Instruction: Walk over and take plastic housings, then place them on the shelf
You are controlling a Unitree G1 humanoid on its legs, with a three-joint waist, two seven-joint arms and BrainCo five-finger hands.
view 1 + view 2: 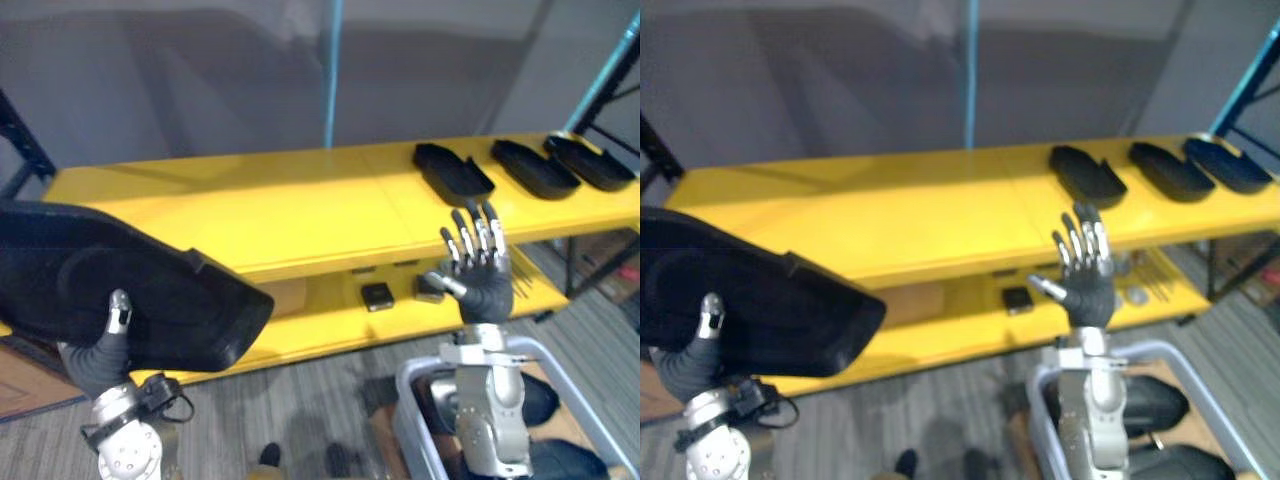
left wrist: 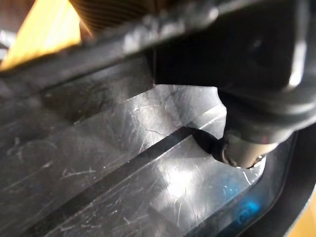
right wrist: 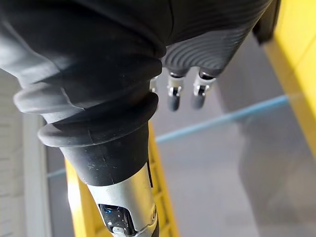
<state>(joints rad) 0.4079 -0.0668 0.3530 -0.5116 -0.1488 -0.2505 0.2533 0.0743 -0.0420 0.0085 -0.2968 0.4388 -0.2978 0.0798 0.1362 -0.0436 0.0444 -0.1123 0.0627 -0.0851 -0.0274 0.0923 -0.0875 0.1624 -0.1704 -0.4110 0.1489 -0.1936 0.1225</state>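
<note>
A large black plastic housing [image 1: 120,290] hangs at the lower left, in front of the yellow shelf [image 1: 300,215]. My left hand [image 1: 100,355] is shut on it from below, its thumb over the near rim; the left wrist view shows a fingertip [image 2: 242,153] pressed on the housing's glossy inside [image 2: 123,168]. Three more black housings [image 1: 452,170] [image 1: 535,168] [image 1: 590,162] lie on the shelf's top board at the right. My right hand [image 1: 482,270] stands raised before the shelf's front edge, open, fingers straight, holding nothing.
A lower yellow board [image 1: 330,320] carries small dark blocks [image 1: 377,296] and metal parts. A grey bin [image 1: 420,400] with more black housings stands on the carpet at the lower right. Blue uprights [image 1: 333,70] [image 1: 600,80] rise behind the shelf.
</note>
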